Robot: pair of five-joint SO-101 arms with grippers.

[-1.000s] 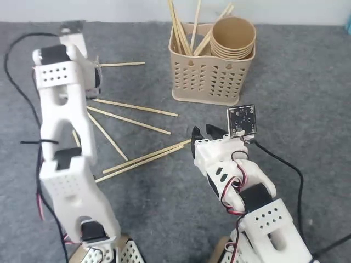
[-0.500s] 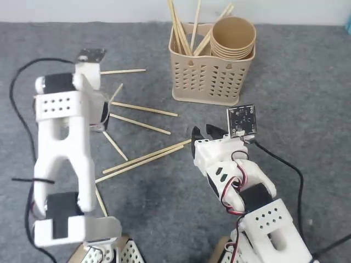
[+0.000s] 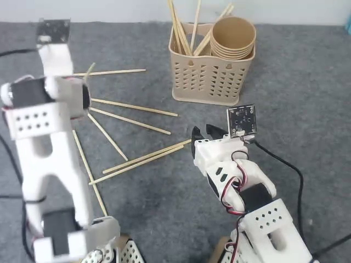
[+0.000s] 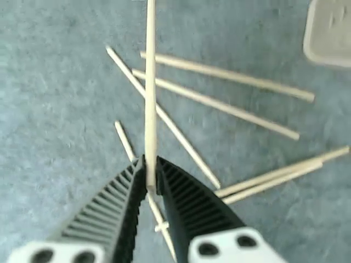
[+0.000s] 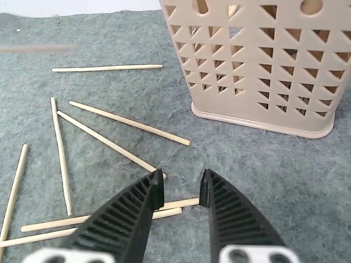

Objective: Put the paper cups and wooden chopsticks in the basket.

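The chopstick [image 4: 149, 82] is pinched at one end between the fingers of my left gripper [image 4: 148, 163], which are closed tight on it. A second ago that arm was low over the mat. Now it has risen and swung back towards the far left corner, so the stick is off the mat [image 3: 285, 98] and I judge the pick made. What is left for this one is the carry across to the basket [image 3: 207, 82].

Its long axis continues the line of my fingers. The free end points straight away from the wrist and passes above the loose chopsticks [image 4: 219, 74], which lie fanned out below. To drop it in, I expect I must tip it nearer upright, held end high.

The basket already holds the paper cups [image 3: 233, 34] and several sticks. My right gripper [image 5: 181, 187] has not moved. It hangs spread open, holding nothing, near the basket's front and over a pair of chopsticks [image 3: 143, 159].
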